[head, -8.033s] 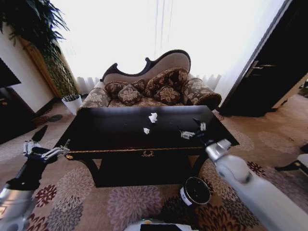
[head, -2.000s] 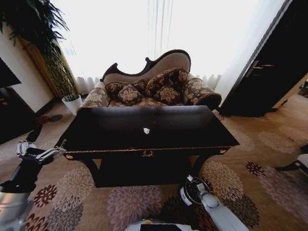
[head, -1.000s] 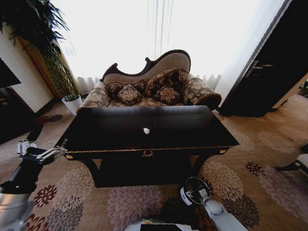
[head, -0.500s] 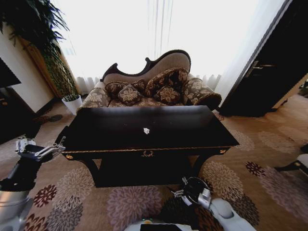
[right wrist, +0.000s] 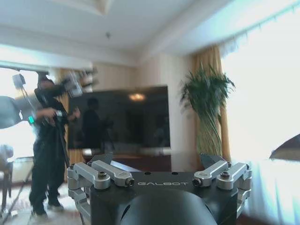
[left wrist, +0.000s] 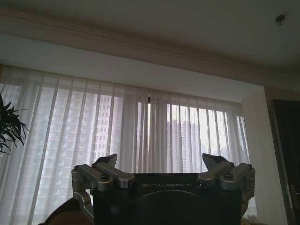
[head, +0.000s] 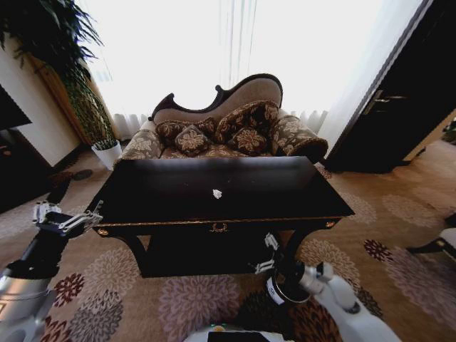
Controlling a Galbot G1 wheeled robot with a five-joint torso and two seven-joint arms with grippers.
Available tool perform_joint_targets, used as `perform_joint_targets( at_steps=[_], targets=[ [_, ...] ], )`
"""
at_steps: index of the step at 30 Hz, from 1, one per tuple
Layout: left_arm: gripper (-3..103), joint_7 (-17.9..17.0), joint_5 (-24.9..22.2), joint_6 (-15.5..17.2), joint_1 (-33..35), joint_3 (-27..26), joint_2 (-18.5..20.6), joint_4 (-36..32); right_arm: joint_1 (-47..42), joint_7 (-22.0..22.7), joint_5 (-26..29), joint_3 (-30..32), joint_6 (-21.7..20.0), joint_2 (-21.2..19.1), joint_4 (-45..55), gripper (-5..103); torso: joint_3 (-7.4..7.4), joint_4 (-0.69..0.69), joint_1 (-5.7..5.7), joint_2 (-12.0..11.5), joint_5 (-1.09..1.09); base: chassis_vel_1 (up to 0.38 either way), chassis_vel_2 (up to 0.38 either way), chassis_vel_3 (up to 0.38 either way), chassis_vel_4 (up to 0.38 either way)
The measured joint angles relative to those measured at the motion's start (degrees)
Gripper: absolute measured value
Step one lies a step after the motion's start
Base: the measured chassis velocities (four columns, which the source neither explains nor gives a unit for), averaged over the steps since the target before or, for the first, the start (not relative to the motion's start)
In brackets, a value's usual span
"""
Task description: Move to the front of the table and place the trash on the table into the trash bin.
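Black table (head: 171, 196) directly ahead, sofa (head: 228, 128) behind it. One white paper ball (head: 216, 193) near table centre. Trash bin (head: 285, 288) on carpet (head: 121, 285) below table's front right corner. Right hand (head: 268, 254) just above bin, under table's front edge, fingers spread, nothing held. Left hand (head: 65, 216) off table's left front corner, open and empty.

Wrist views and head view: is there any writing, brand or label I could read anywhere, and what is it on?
"GALBOT": on the black body of the left end effector, in the left wrist view.
"GALBOT": on the black body of the right end effector, in the right wrist view.
White label on the trash bin: too small to read.
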Motion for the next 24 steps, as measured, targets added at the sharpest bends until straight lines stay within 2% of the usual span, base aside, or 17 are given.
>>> perform_joint_targets(
  at_steps=[2, 4, 5, 7, 8, 9, 10, 11, 14, 15, 16, 17, 20, 24],
  targets=[
    [100, -0.21, -0.37, 0.00, -0.14, -0.53, 0.42, 0.36, -0.02, 4.57, 1.94, 0.18, -1.32, -0.96, 3.22, 100, 0.00, -0.01, 0.00, 0.00, 0.00, 0.000, 0.000, 0.000, 0.000],
    [100, -0.40, -0.54, -0.11, -0.34, -1.05, 0.87, 0.98, 1.75, 12.34, 1.60, 0.16, -4.52, -1.86, 5.66, 100, 0.00, -0.01, 0.00, 0.00, -0.01, 0.000, 0.000, 0.000, 0.000],
    [100, -0.40, -0.54, -0.11, -0.34, -1.05, 0.87, 0.98, 1.75, 12.34, 1.60, 0.16, -4.52, -1.86, 5.66, 100, 0.00, -0.01, 0.00, 0.00, -0.01, 0.000, 0.000, 0.000, 0.000],
    [100, -0.40, -0.54, -0.28, -0.36, -1.26, 1.05, 1.33, 3.69, 17.14, 0.03, -0.04, -6.03, -2.61, 5.72, 100, 0.00, 0.00, 0.00, 0.00, 0.00, 0.000, 0.000, 0.000, 0.000],
    [100, -0.35, -0.66, -0.29, -0.25, -1.52, 1.33, 1.46, 5.39, 22.19, -0.90, -0.36, -7.61, -3.55, 5.56, 100, 0.00, 0.01, 0.00, 0.00, 0.00, 0.000, 0.000, 0.000, 0.000],
    [100, -0.31, -0.80, -0.29, -0.19, -1.79, 1.60, 1.60, 6.28, 25.27, -1.10, -0.62, -8.78, -4.18, 5.55, 100, 0.00, 0.00, 0.00, 0.00, 0.01, 0.000, 0.000, 0.000, 0.000],
    [100, -0.31, -0.80, -0.29, -0.19, -1.79, 1.60, 1.60, 6.28, 25.27, -1.10, -0.62, -8.78, -4.18, 5.55, 100, 0.00, 0.00, 0.00, 0.00, 0.01, 0.000, 0.000, 0.000, 0.000],
    [100, -0.31, -0.89, -0.28, -0.17, -2.06, 1.83, 1.74, 7.00, 27.72, -1.15, -0.93, -9.68, -4.79, 5.55, 100, 0.00, 0.00, 0.00, 0.00, 0.02, 0.000, 0.000, 0.000, 0.000],
    [100, -0.28, -1.11, 0.02, -0.75, -3.57, 3.26, 3.29, 10.63, 37.43, -1.11, -2.83, -14.86, -7.15, 5.37, 100, 0.00, 0.00, 0.00, 0.00, 0.02, 0.000, 0.000, 0.000, 0.000],
    [100, -0.31, -1.11, 0.28, -1.17, -3.94, 3.59, 3.85, 11.77, 39.47, -0.93, -3.37, -15.99, -7.74, 5.18, 100, 0.00, 0.00, 0.00, 0.00, 0.02, 0.000, 0.000, 0.000, 0.000],
    [100, -0.31, -1.11, 0.28, -1.17, -3.94, 3.59, 3.85, 11.77, 39.47, -0.93, -3.37, -15.99, -7.74, 5.18, 100, 0.00, 0.00, 0.00, 0.00, 0.02, 0.000, 0.000, 0.000, 0.000],
    [100, -0.43, -1.11, 0.75, -1.81, -4.44, 3.96, 4.54, 13.65, 41.95, -0.39, -3.99, -17.66, -8.67, 5.01, 100, 0.00, -0.01, 0.00, 0.00, 0.01, 0.000, 0.000, 0.000, 0.000],
    [100, -0.60, -1.23, 1.84, -2.56, -4.98, 4.15, 5.50, 19.08, 45.59, 2.23, -5.47, -21.14, -11.17, 4.99, 100, 0.00, 0.00, 0.00, 0.00, 0.00, 0.000, 0.000, 0.000, 0.000],
    [100, -0.61, -1.06, 2.04, -2.47, -5.00, 3.13, 5.86, 24.60, 47.47, 3.82, -7.86, -23.71, -13.95, 4.58, 100, 0.01, 0.00, 0.01, 0.00, 0.01, 0.000, 0.000, 0.000, 0.000]
  ],
)
